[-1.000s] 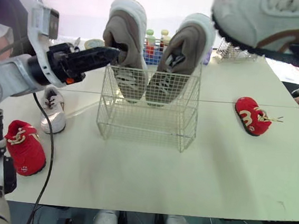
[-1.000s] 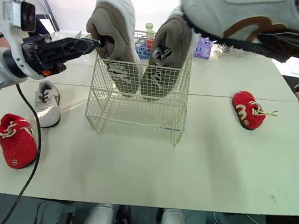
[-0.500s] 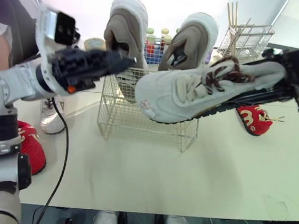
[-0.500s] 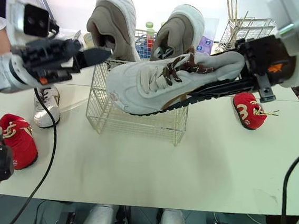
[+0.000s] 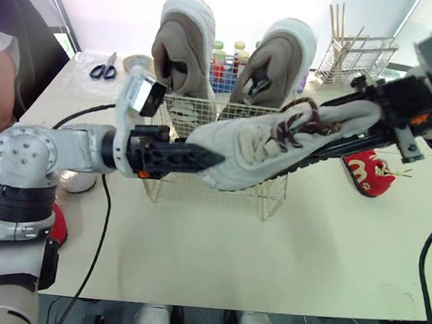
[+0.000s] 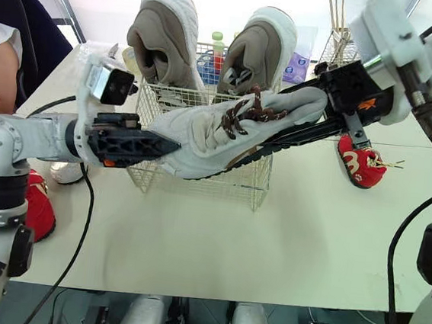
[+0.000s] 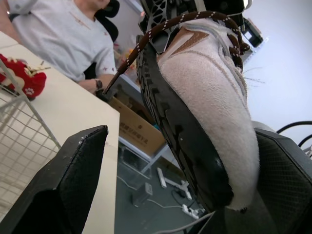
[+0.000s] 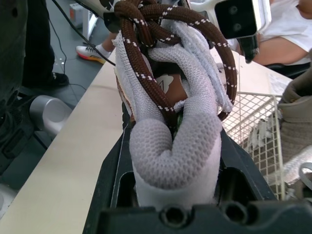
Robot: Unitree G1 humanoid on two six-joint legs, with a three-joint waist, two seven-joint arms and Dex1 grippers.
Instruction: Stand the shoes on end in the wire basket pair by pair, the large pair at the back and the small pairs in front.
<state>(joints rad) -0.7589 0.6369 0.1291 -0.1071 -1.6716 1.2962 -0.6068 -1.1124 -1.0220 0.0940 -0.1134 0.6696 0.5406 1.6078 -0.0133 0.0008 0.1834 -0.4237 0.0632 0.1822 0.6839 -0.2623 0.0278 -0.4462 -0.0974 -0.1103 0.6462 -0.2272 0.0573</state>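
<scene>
Right end effector (image 8: pixel 174 151) clamped on grey shoe (image 8: pixel 170 102) heel; brown laces (image 8: pixel 141 44) bunched; wire basket (image 8: pixel 253 131) beside shoe.

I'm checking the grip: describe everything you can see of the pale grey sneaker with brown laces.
The pale grey suede-and-mesh sneaker has brown white-flecked laces, a brown side patch and a dark treaded sole. It hangs tilted, toe lower and to the robot's left, before the white wire basket. The right gripper is shut on its heel; its toe sits between the open fingers of the left gripper.

Silver arms (image 5: pixel 49 150), black L claw (image 5: pixel 214 160), R claw (image 5: pixel 382 109), black cables (image 5: pixel 102 220).
</scene>
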